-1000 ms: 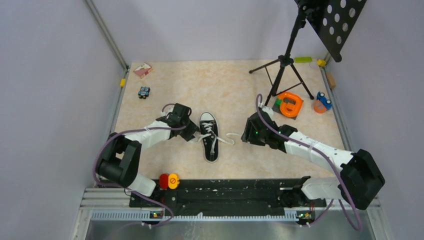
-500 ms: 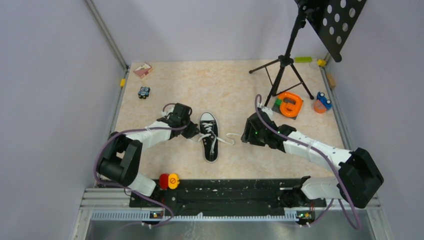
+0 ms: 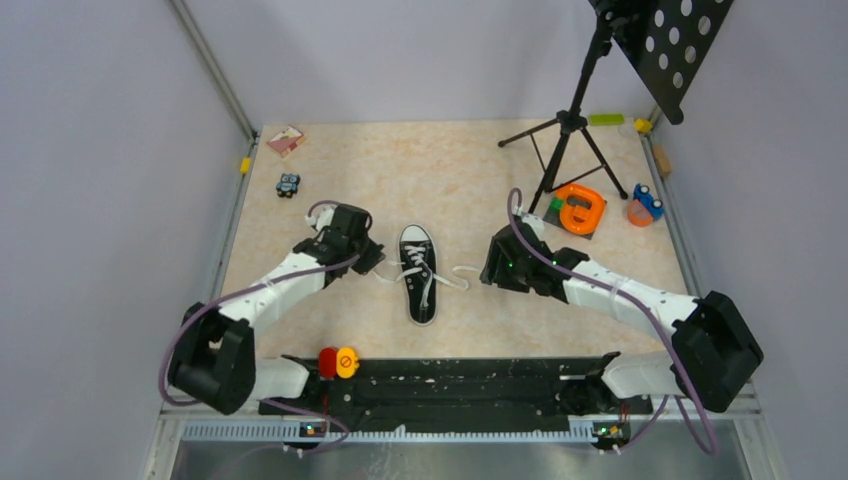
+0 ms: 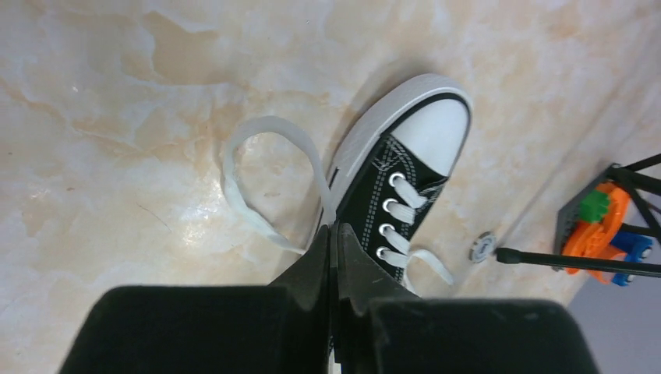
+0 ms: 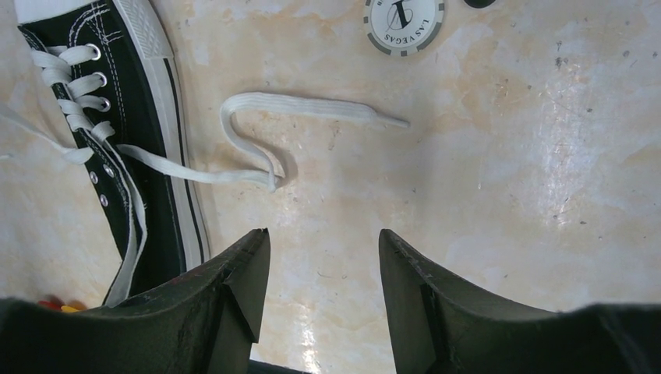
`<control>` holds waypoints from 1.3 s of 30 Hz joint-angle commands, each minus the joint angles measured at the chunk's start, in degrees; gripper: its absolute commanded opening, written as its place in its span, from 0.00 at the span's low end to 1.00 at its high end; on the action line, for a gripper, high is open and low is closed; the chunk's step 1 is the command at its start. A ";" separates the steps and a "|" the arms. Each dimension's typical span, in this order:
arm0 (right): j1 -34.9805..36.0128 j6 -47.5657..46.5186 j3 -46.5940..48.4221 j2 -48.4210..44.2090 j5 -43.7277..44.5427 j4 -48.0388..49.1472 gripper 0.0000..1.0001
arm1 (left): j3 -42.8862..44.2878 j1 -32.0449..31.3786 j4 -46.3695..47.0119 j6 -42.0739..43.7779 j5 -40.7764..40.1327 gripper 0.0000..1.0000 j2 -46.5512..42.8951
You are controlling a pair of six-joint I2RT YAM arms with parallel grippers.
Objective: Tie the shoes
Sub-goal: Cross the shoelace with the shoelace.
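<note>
At the left, our left gripper (image 4: 334,227) is pinched tight on the left lace (image 4: 234,167), whose loop hangs from it beside the shoe's middle. The sneaker (image 3: 420,275) lies mid-table between our arms, toe cap pointing away from the bases. Its right lace (image 5: 312,105) trails loose, and our right gripper (image 5: 323,238) hovers near it, jaws wide, holding nothing

Sneaker (image 3: 419,275) lies left of chip (image 5: 404,23), tripod (image 3: 570,122) seemingly behind.

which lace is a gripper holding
The looped lace pinched in the shut left gripper; the other lace lies loose on the table.
</note>
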 commanded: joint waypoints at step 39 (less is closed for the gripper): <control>-2.32 47.44 11.05 20.59 7.11 -5.42 0.52 | 4.08 0.10 -1.00 21.15 13.20 0.00 -18.94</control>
